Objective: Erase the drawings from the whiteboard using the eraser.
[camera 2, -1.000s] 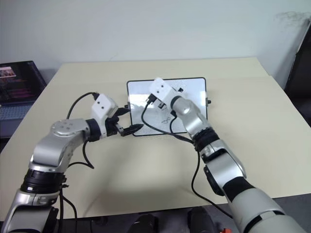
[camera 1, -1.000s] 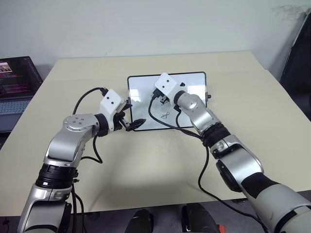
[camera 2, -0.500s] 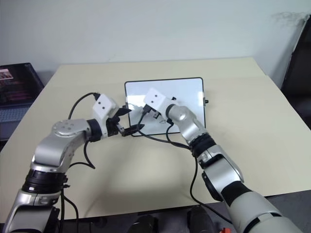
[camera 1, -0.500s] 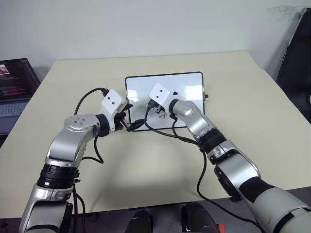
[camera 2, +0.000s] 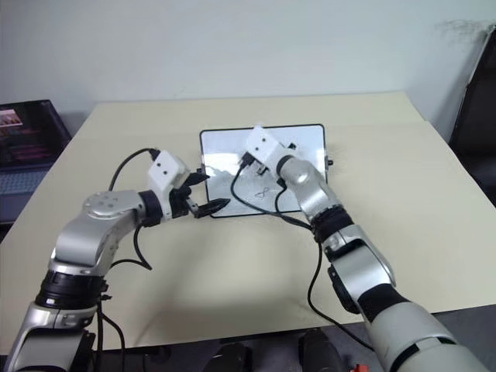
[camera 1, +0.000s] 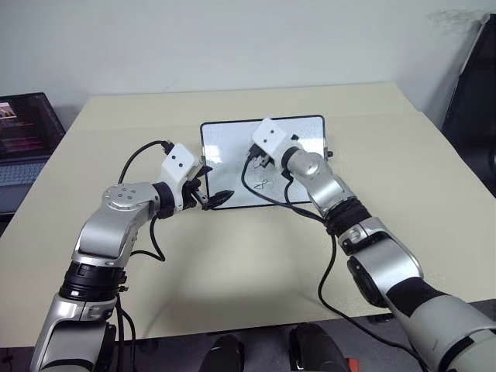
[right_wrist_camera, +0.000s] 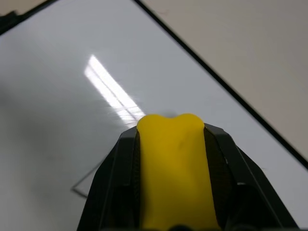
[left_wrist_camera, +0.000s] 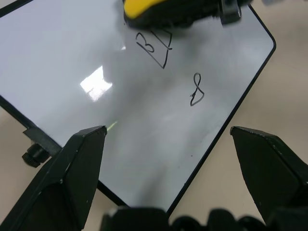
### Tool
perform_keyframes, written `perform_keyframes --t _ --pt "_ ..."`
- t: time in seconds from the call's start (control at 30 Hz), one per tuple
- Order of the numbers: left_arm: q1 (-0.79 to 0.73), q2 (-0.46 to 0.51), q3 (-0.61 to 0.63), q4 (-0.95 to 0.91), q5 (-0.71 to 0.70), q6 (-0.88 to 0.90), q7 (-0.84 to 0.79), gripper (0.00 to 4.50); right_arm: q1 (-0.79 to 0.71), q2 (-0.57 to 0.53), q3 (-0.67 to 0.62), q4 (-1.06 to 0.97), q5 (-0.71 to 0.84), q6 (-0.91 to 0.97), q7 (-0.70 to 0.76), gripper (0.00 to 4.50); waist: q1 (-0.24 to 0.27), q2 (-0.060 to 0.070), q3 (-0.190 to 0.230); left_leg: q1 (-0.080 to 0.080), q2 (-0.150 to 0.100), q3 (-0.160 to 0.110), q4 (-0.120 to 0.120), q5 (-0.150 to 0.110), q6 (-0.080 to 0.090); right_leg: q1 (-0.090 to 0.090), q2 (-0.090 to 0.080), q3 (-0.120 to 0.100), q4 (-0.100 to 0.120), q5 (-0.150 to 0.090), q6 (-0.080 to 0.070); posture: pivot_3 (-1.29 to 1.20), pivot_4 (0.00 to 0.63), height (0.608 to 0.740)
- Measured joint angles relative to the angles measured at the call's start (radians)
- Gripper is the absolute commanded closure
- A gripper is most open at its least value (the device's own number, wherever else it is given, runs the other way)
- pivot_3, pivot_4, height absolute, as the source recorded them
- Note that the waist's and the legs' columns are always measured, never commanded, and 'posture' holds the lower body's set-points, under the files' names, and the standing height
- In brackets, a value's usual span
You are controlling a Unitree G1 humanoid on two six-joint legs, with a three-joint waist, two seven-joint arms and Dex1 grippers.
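The eraser (right_wrist_camera: pixel 174 168) is a small yellow block with round ends. The right pincer (right_wrist_camera: pixel 173 144) squeezes it from both sides, just over the whiteboard (left_wrist_camera: pixel 144 125). The shiny white board lies flat on the desk (camera 1: pixel 232 256). The drawings (left_wrist_camera: pixel 159 48), thin dark lines and a little loop, sit right beside the eraser. The left pincer (left_wrist_camera: pixel 168 144) is spread wide and empty by the board's near edge.

The left arm bends at the elbow and reaches forward, and the left gripper (camera 1: pixel 218 198) has its jaws spread wide. The right arm stretches farther, toward the far edge of the surface. The right gripper (right_wrist_camera: pixel 172 144) has its jaws squeezed tight on the eraser (right_wrist_camera: pixel 174 168).
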Motion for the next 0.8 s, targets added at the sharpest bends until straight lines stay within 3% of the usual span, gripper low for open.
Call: perform_keyframes --t 0.23,0.5,0.8 --pt "0.000 0.000 -0.001 0.002 0.001 0.000 0.000 0.00 0.024 0.000 0.021 -0.030 -0.009 0.023 0.015 3.06 -0.004 0.000 0.000 0.003 0.000 -0.001 0.000 0.000 0.000 0.003 0.001 0.000 0.000 0.001 0.000 0.00 0.150 0.740" --pt "0.000 -0.004 -0.001 0.005 0.001 0.000 0.000 0.00 -0.027 -0.015 -0.022 -0.013 -0.011 0.005 -0.109 3.06 -0.004 0.000 0.000 -0.002 0.000 -0.001 0.000 0.000 -0.001 -0.001 0.001 0.000 -0.001 0.001 0.000 0.00 0.150 0.740" --pt "0.000 -0.009 -0.002 0.005 0.002 0.000 0.000 0.00 -0.027 0.009 -0.001 -0.005 -0.017 -0.001 -0.072 3.06 -0.007 0.000 0.000 -0.005 0.001 0.003 -0.002 0.000 0.000 -0.009 0.000 0.012 0.000 0.001 0.000 0.00 0.150 0.740"
